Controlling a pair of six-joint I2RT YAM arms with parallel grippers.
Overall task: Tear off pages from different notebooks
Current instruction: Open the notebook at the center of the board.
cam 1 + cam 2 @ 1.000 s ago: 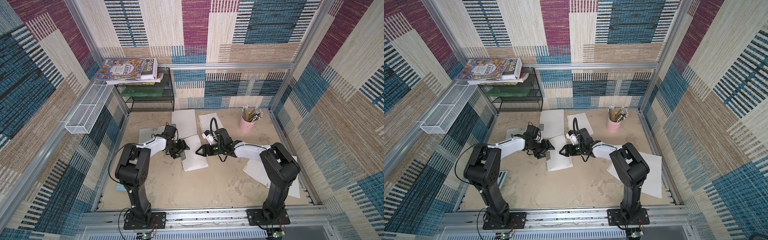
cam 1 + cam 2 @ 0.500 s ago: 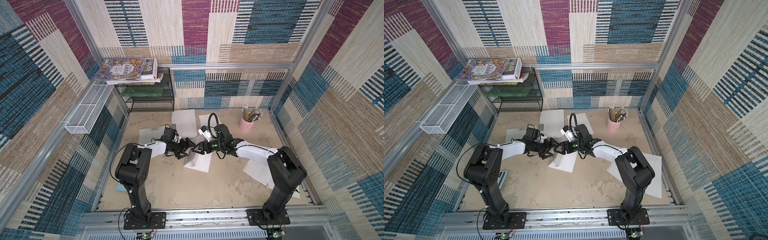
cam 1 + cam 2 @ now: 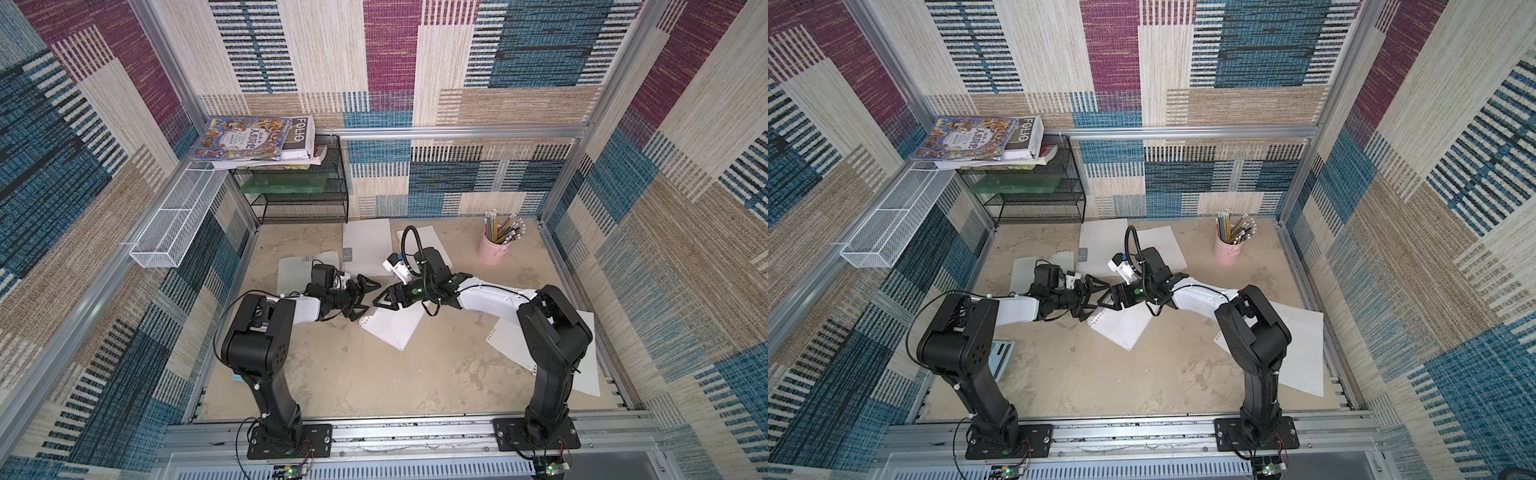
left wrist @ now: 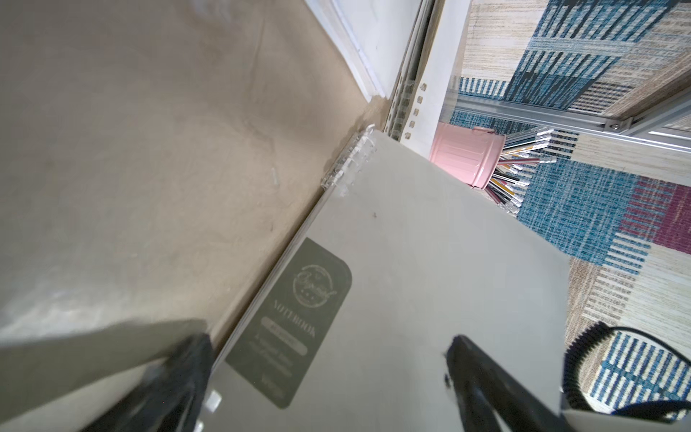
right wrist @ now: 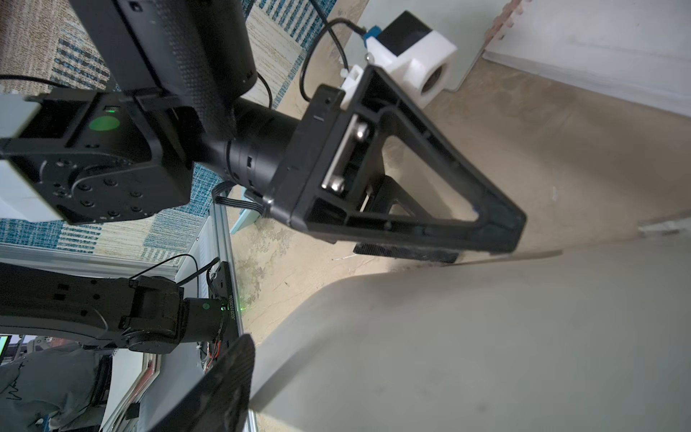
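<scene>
Fingers [image 4: 482, 377] of the left gripper [image 3: 370, 297] stand spread as wide as they go and clamp nothing. In the left wrist view, a small wire-spiral-bound notebook with a frosted whitish cover and dark grey-green label [image 4: 430, 262] sits between them. The right gripper [image 3: 384, 296] meets the left one almost tip to tip above that notebook's corner. Its jaws are partly apart, and whether they pinch the pale curved sheet [image 5: 467, 336] filling the right wrist view cannot be told. In both top views the notebook lies askew in the middle of the sandy beige tabletop [image 3: 374, 382]. A second whitish spiral notebook [image 3: 368, 243] lies behind the grippers, and a pink metal cup of pencils [image 3: 494, 249] stands near the back right corner.
</scene>
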